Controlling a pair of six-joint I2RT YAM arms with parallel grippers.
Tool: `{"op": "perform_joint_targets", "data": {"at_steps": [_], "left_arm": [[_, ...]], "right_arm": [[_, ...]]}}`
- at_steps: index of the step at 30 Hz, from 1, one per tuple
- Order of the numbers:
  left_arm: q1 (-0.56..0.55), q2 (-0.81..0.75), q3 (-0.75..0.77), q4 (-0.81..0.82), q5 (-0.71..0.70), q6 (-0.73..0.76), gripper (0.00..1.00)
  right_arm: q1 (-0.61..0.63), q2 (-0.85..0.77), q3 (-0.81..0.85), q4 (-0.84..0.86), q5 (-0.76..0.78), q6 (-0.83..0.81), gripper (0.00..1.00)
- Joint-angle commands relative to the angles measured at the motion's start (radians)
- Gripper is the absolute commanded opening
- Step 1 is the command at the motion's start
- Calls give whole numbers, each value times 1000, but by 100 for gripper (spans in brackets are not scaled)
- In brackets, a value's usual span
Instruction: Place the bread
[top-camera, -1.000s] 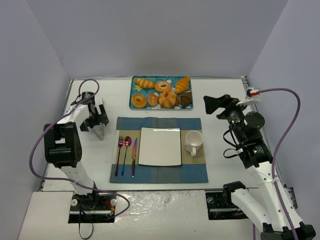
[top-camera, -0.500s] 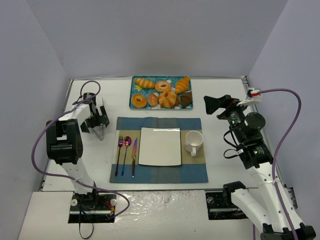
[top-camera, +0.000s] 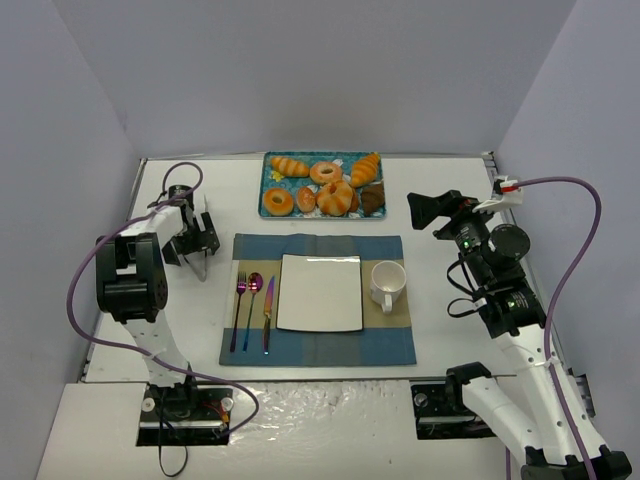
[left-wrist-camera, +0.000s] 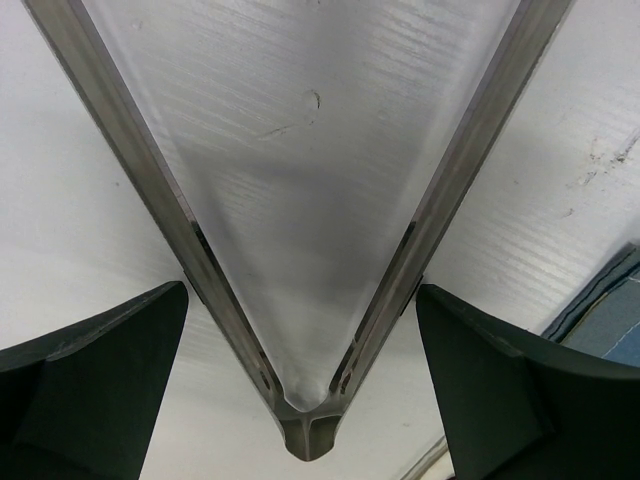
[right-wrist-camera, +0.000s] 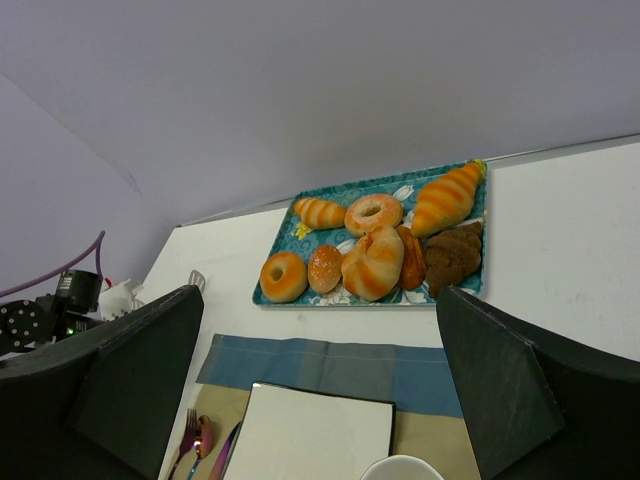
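Carry the tongs (left-wrist-camera: 305, 425), once clamped in the left tool (left-wrist-camera: 301, 300), to straddle the bread (top-camera: 306, 198) just left of the bun (top-camera: 336, 198), sparing its neighbours.

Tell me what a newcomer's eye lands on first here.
The teal tray of glossy pastries at the table's far edge stands out first, with the small oval bread among them. Next comes the blue placemat in the middle, holding a white square plate, a cup and iridescent cutlery. In the left wrist view, V-shaped metal tongs fill the frame between the fingers of the left gripper.
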Motion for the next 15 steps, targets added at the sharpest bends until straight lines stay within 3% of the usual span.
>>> {"op": "perform_joint_targets", "data": {"at_steps": [1, 11, 15], "left_arm": [[10, 1, 47, 12, -19, -2, 96], [8, 23, 53, 6, 1, -12, 76], [8, 18, 49, 14, 13, -18, 64]], "right_arm": [[8, -8, 27, 68, 11, -9, 100], [6, -17, 29, 57, 20, -13, 100], [6, -18, 23, 57, 19, -13, 100]]}}
